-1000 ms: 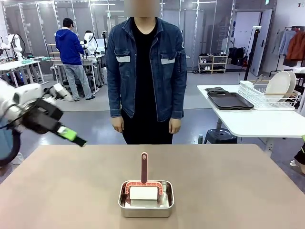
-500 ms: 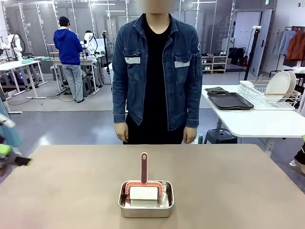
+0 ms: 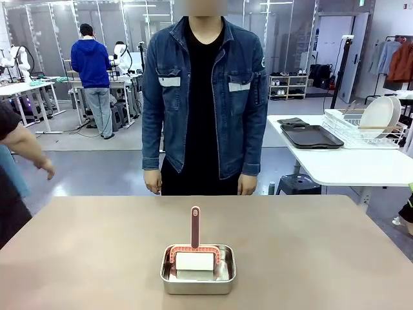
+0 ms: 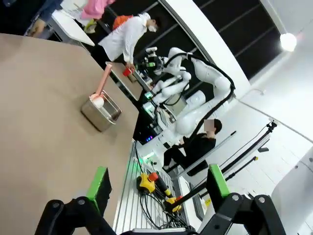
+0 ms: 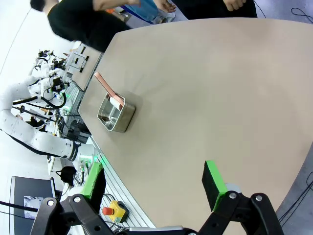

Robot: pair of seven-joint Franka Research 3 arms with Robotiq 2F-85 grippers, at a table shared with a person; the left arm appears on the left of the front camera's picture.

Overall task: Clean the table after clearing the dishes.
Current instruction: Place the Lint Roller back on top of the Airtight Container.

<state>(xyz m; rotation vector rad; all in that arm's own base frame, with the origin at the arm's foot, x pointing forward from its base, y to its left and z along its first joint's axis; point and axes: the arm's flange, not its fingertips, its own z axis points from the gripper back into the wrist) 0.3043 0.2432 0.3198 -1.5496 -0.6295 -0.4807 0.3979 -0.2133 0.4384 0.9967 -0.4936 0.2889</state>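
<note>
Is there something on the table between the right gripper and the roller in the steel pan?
Nothing visible. In the right wrist view, bare table lies between the open right gripper and the steel pan holding the roller.

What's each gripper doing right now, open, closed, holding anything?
Left gripper: open, holding nothing.
Right gripper: open, holding nothing.

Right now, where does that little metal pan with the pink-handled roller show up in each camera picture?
Front view: steel pan at bottom centre, near table edge.
Left wrist view: upper left, tilted.
Right wrist view: left of centre.
Shared landmark: the tan table under it.
</note>
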